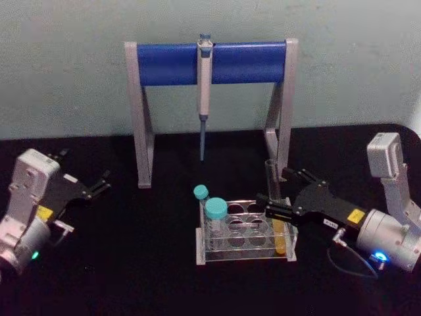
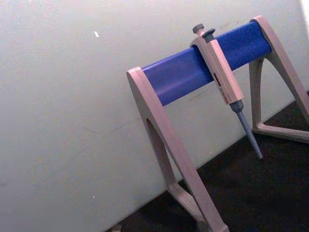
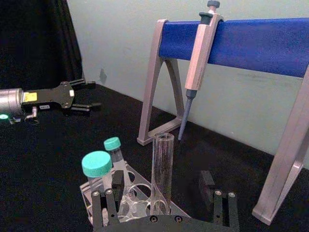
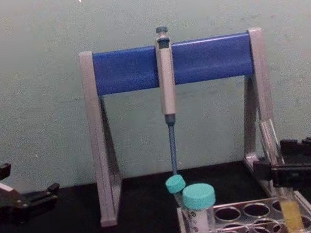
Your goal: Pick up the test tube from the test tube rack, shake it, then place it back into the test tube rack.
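Observation:
The test tube (image 1: 273,181) stands upright in the right end hole of the clear test tube rack (image 1: 247,258), with yellow liquid in its lower part. My right gripper (image 1: 279,191) is open with one finger on each side of the tube's clear upper part, not closed on it. In the right wrist view the test tube (image 3: 161,169) rises between the spread fingers (image 3: 116,186), above the test tube rack (image 3: 133,205). From the chest, the test tube (image 4: 275,152) and right gripper (image 4: 279,164) stand over the rack (image 4: 252,227). My left gripper (image 1: 99,183) is parked open at the far left.
Two teal-capped tubes (image 1: 216,209) stand in the rack's left end. Behind the rack is the grey-and-blue pipette stand (image 1: 210,62) with a pipette (image 1: 204,85) hanging from it. The tabletop is black, and a pale wall is close behind.

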